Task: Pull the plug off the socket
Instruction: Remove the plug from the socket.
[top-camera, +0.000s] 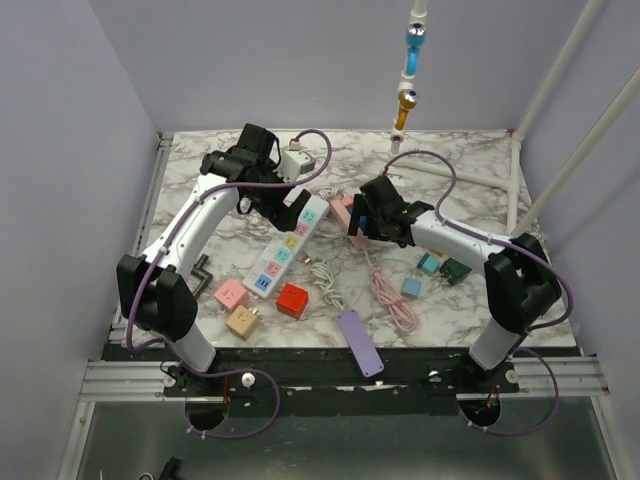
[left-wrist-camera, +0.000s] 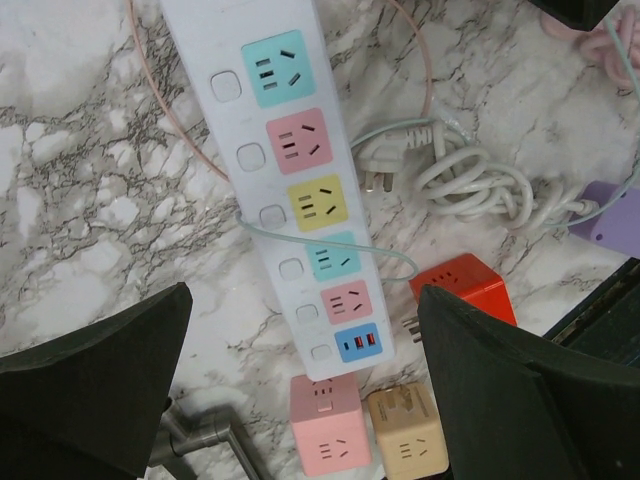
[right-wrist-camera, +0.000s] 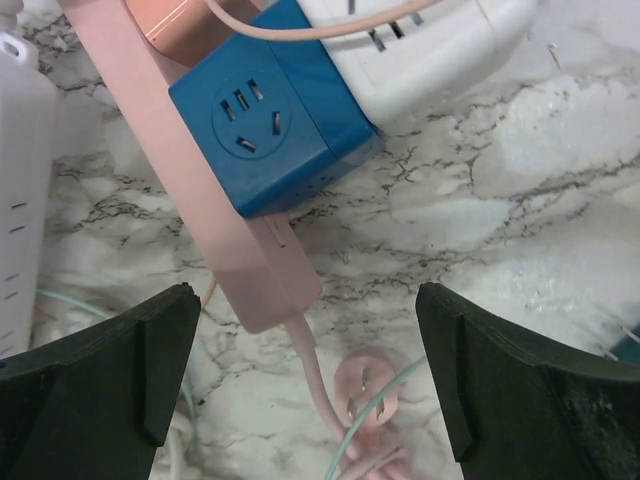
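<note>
left gripper (left-wrist-camera: 303, 295) and right gripper (right-wrist-camera: 305, 295): both with jaws wide apart, nothing held; blue cube (right-wrist-camera: 265, 125) on pink strip (right-wrist-camera: 200, 200), just ahead of the right gripper.
right gripper: blue cube sits on the pink strip's face ahead of the jaws, a little to the left side, untouched; the strip's end reaches back into the gap between the jaws; white block (right-wrist-camera: 430, 50) against the cube's far right side; pink plug (right-wrist-camera: 360, 385) lies in the gap, nearer the wrist. left gripper: white strip (left-wrist-camera: 262, 185) runs ahead from the gap, a green cord (left-wrist-camera: 330, 245) across it; white plug (left-wrist-camera: 378, 178) ahead to the right; red cube (left-wrist-camera: 465, 290) just beside the right jaw; pink cube (left-wrist-camera: 328, 420) and tan cube (left-wrist-camera: 405, 430) side by side in the gap at the strip's near end.
</note>
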